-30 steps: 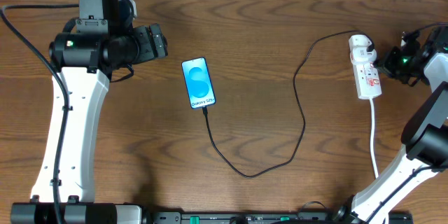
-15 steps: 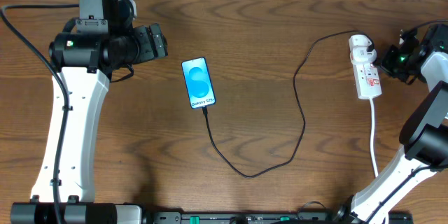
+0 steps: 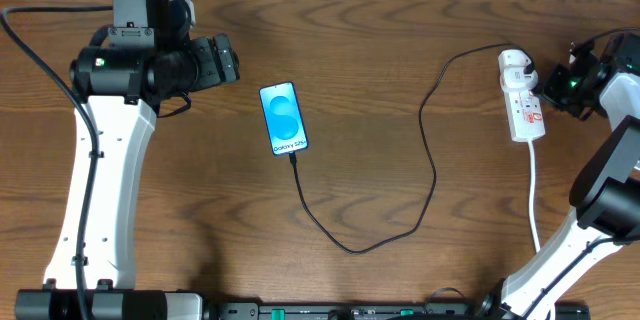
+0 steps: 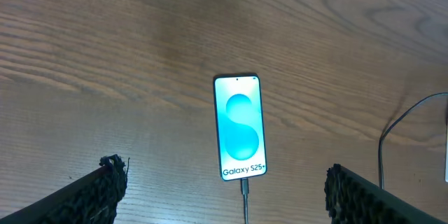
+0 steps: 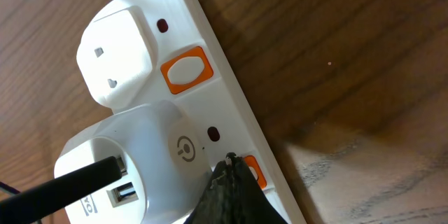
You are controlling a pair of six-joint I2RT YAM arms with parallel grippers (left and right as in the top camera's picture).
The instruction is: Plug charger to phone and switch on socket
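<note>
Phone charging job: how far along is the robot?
Done: the charger looks plugged into the phone. In hand: the right tool, closed, sits at an orange switch on the socket. Left: switching on; the indicator dot looks dark.

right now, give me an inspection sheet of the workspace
surface: dark wooden table.
job's things: phone face up, screen lit, charger plugged into its lower edge; socket at the right.
clutter: nothing seen.
grippers: left gripper open, apart from the phone; right gripper shut, tip at an orange switch on the socket.
cables: charger loops across to the socket; white cord runs toward the table's near edge.
surroundings: nothing seen.
</note>
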